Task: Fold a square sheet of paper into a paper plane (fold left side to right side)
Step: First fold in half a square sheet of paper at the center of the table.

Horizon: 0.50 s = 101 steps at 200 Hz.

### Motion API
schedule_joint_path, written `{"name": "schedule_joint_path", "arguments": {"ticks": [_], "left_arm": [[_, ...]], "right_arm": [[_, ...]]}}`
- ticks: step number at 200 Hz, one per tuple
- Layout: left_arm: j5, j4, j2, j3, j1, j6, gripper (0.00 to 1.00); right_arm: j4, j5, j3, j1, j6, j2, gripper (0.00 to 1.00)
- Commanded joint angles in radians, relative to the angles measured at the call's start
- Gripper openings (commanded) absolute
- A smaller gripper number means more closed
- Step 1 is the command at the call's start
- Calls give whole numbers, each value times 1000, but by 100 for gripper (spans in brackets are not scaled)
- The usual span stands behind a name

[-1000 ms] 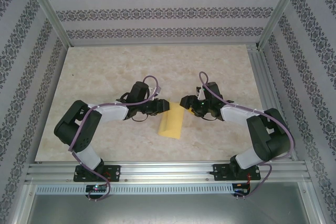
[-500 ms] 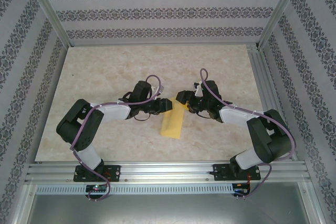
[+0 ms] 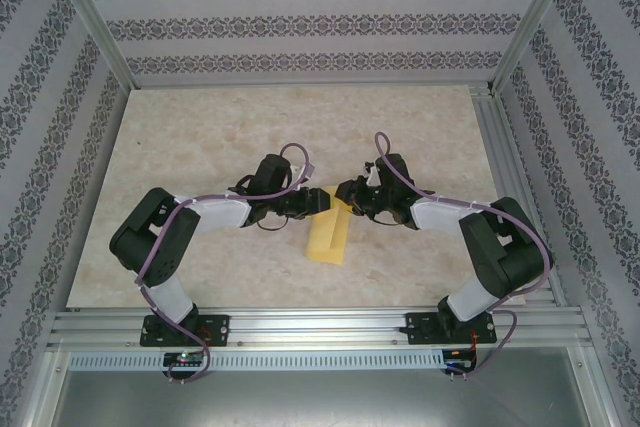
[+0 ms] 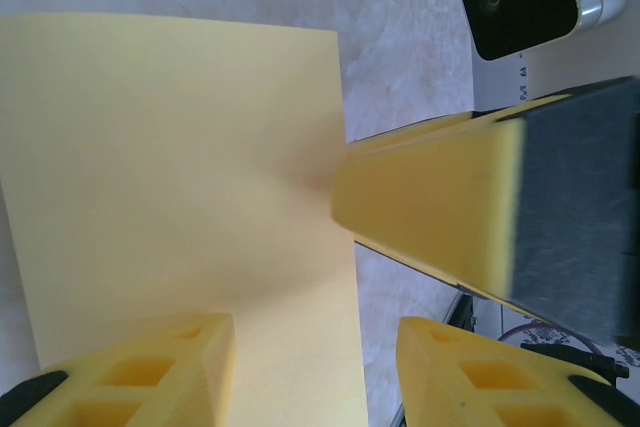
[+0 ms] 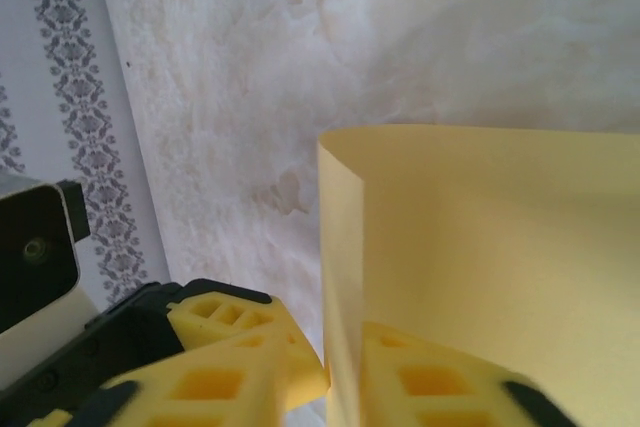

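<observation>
Pale-yellow square sheet of paper [image 3: 328,236] lies on the beige marbled tabletop [image 3: 200,142], its far end between both tools. Right tool [image 5: 340,359] pinches its raised edge; left tool [image 4: 315,352], fingers spread, straddles the sheet's side edge.

Beige marbled tabletop [image 3: 200,127], grey damask-striped wallpaper walls [image 3: 300,27], aluminium frame rails [image 3: 320,322].

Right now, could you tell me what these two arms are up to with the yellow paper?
They are folding the square sheet of paper, which lies on the table as a narrow shape. Both claws meet at its far end. The right claw pinches a raised edge of the paper; the left claw stands open over the sheet beside it, gripping nothing.
</observation>
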Motion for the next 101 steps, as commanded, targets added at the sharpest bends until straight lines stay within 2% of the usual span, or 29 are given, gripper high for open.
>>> {"name": "schedule_joint_path", "arguments": {"ticks": [1, 22, 43, 67, 80, 101], "left_arm": [[10, 30, -8, 24, -12, 3, 49], [-30, -36, -56, 31, -10, 37, 53], [-109, -151, -121, 34, -10, 88, 57], [-277, -374, -180, 56, -14, 163, 61], [-364, -467, -186, 67, -24, 183, 62], [-413, -538, -144, 101, -59, 201, 66]], "right_arm": [[-44, 15, 25, 8, -31, 8, 11], [-81, 36, 27, 3, -71, 2, 0], [-121, 50, 28, -4, -108, 3, 0], [-124, 55, 18, -13, -120, 4, 0], [-140, 66, 17, -15, -133, 5, 0], [-155, 77, 19, -18, -148, 6, 1]]}}
